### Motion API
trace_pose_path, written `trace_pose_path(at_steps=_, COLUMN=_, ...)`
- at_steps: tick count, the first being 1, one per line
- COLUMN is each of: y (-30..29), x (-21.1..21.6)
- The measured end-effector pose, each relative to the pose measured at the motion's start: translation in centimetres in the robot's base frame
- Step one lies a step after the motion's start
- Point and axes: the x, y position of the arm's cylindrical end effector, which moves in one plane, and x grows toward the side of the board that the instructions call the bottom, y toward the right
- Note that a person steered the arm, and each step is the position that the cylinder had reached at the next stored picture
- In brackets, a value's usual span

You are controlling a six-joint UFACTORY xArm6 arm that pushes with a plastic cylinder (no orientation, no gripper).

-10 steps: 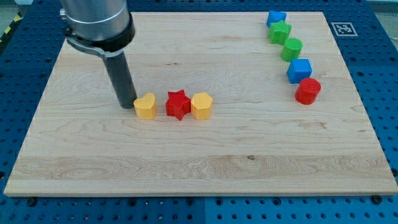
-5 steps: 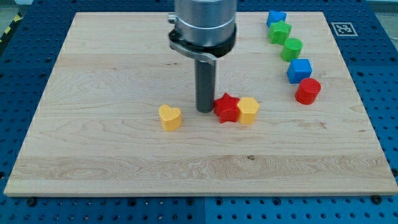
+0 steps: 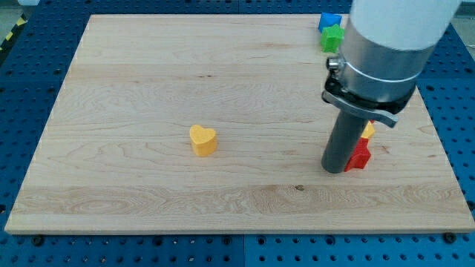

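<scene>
My tip (image 3: 336, 169) rests on the wooden board (image 3: 148, 74) at the view's lower right, touching the left side of a red star block (image 3: 360, 156). A yellow block (image 3: 368, 131), only a sliver of it showing, sits just above the red star, behind the rod. A yellow heart block (image 3: 202, 139) lies alone near the board's middle, far to the tip's left. At the view's top right a blue block (image 3: 328, 20) and a green block (image 3: 332, 37) show beside the arm. The arm's body hides the other blocks on the right side.
A fiducial marker sits at the board's top right corner, hidden by the arm. A blue perforated table (image 3: 22, 111) surrounds the board on all sides.
The tip swept from the board's left to its lower right, pushing the red star and yellow block rightward. The yellow heart slid slightly right, then stayed behind.
</scene>
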Motion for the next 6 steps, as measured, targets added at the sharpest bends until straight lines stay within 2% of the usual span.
trace_pose_path(at_steps=2, y=2.8, x=0.0)
trace_pose_path(at_steps=4, y=1.4, x=0.0)
trace_pose_path(at_steps=5, y=-1.3, x=-1.4)
trace_pose_path(at_steps=6, y=-5.2, x=-4.7)
